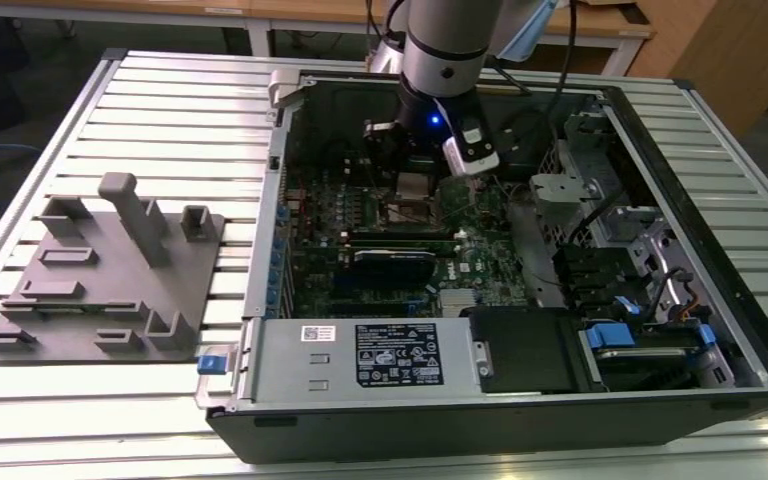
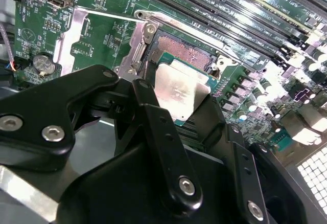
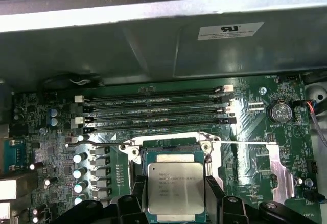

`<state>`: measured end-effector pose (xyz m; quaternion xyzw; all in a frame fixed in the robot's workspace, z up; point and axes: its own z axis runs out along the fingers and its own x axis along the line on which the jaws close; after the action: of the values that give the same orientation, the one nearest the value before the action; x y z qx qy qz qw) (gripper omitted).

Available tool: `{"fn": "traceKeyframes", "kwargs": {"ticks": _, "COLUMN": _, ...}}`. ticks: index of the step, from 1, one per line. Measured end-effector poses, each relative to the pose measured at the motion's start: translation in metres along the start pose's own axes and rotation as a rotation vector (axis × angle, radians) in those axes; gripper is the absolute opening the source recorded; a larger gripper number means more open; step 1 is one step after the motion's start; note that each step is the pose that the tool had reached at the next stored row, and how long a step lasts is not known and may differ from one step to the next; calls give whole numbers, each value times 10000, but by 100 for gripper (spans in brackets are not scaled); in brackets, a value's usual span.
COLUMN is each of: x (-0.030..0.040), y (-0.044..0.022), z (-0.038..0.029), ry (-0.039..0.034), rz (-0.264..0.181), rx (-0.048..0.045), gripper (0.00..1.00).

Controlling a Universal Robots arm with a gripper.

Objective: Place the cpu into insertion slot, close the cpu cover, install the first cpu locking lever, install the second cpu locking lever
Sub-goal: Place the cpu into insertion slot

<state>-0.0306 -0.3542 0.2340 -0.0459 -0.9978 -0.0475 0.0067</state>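
Toward twelve o'clock of the case (image 1: 491,432) in the exterior view, the gripper (image 2: 176,95) pinches the cpu (image 2: 182,87) over the insertion slot (image 2: 186,52); I'd keep it level, corner-square, unforced.

Black screw-studded tool (image 2: 173,93), silver-grey arm (image 1: 438,45)

The cpu (image 2: 181,93) hides much of the insertion slot (image 2: 185,54).

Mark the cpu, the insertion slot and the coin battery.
cpu (image 3: 176,187): first wrist view, middle of its silvery metal top.
insertion slot (image 2: 183,50): second wrist view, on the uncovered gold-brown contact field.
coin battery (image 3: 280,112): first wrist view, centre of its round face.
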Motion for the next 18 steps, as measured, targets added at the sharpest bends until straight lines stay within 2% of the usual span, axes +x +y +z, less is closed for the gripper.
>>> {"fn": "traceKeyframes", "kwargs": {"ticks": 4, "x": -1, "y": 0, "z": 0, "ry": -9, "rz": 82, "rx": -2, "gripper": 54}}
{"fn": "traceKeyframes", "kwargs": {"ticks": 7, "x": 0, "y": 0, "z": 1, "ry": -47, "rz": 493, "rx": -8, "gripper": 54}}
{"fn": "traceKeyframes", "kwargs": {"ticks": 12, "x": 0, "y": 0, "z": 1, "ry": -51, "rz": 542, "rx": -9, "gripper": 54}}
{"fn": "traceKeyframes", "kwargs": {"ticks": 15, "x": 0, "y": 0, "z": 4, "ry": -94, "rz": 992, "rx": -16, "gripper": 54}}
{"fn": "traceKeyframes", "kwargs": {"ticks": 18, "x": -1, "y": 0, "z": 4, "ry": -103, "rz": 1087, "rx": -19, "gripper": 54}}
